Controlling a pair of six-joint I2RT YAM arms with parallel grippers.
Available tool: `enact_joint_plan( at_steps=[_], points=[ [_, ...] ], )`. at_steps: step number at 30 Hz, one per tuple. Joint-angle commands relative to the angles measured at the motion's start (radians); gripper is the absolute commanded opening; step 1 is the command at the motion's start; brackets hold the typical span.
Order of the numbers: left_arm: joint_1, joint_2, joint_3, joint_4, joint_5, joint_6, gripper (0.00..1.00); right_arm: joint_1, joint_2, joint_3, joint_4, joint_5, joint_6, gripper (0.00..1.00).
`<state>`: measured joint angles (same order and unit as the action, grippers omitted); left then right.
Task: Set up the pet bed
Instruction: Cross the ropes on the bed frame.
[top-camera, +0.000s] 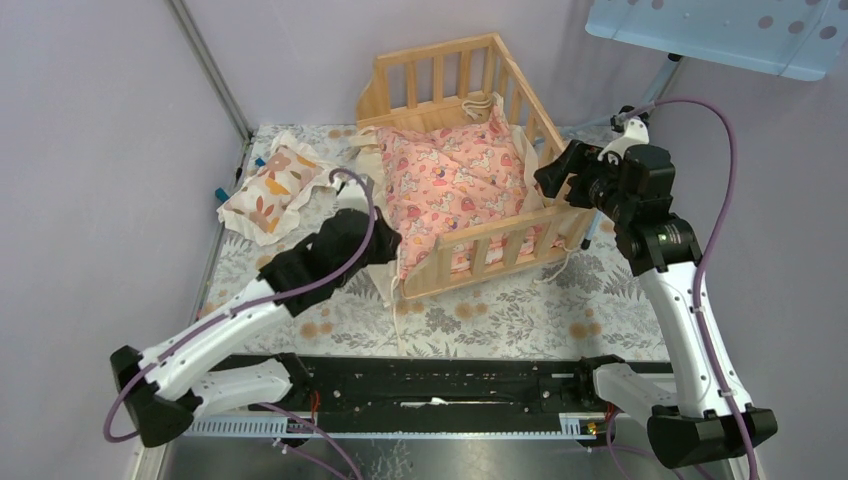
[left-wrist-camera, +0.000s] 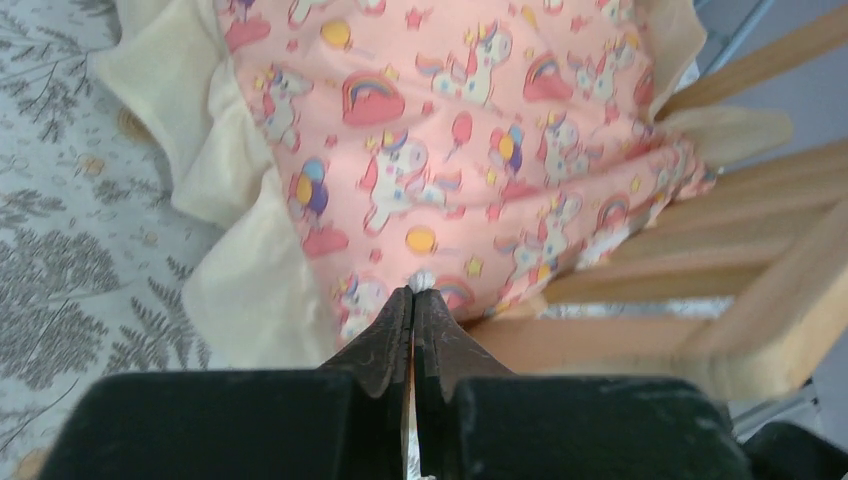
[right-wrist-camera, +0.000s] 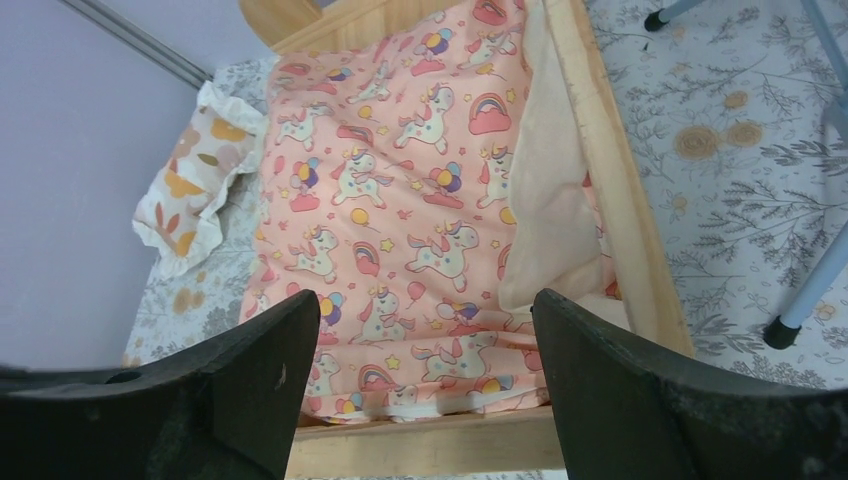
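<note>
The pet bed (top-camera: 470, 75), a light wood frame with slatted rails, stands at the back middle of the table. The pink unicorn cushion (top-camera: 455, 180) lies in it, with its cream ruffle hanging over the open left side. My left gripper (top-camera: 385, 240) is at the cushion's near left corner. In the left wrist view it (left-wrist-camera: 413, 292) is shut, and a thin white cord end (left-wrist-camera: 423, 279) pokes out at the fingertips. My right gripper (top-camera: 548, 172) hovers over the bed's right rail (right-wrist-camera: 620, 200). It (right-wrist-camera: 420, 310) is open and empty above the cushion (right-wrist-camera: 400, 180).
A small cream pillow with orange leaf prints (top-camera: 270, 190) lies left of the bed and also shows in the right wrist view (right-wrist-camera: 195, 175). A floral cloth (top-camera: 500, 310) covers the table. A light-blue perforated panel (top-camera: 720, 30) and its legs (right-wrist-camera: 800, 300) stand at the right.
</note>
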<state>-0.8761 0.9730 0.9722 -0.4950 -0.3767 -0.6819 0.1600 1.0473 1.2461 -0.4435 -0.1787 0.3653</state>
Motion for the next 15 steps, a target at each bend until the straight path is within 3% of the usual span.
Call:
enact_joint_plan(
  at_steps=[1,12,15],
  points=[
    [0.077,0.117,0.122,0.116,0.118,-0.008,0.0,0.004,-0.061,0.004,0.025,-0.06,0.021,0.84],
    [0.096,0.337,0.245,0.222,0.352,-0.008,0.0,0.005,-0.293,-0.138,0.146,-0.059,-0.008,0.86],
    [0.095,0.411,0.297,0.208,0.452,0.01,0.0,0.005,-0.293,-0.132,0.134,-0.205,0.001,0.82]
  ],
)
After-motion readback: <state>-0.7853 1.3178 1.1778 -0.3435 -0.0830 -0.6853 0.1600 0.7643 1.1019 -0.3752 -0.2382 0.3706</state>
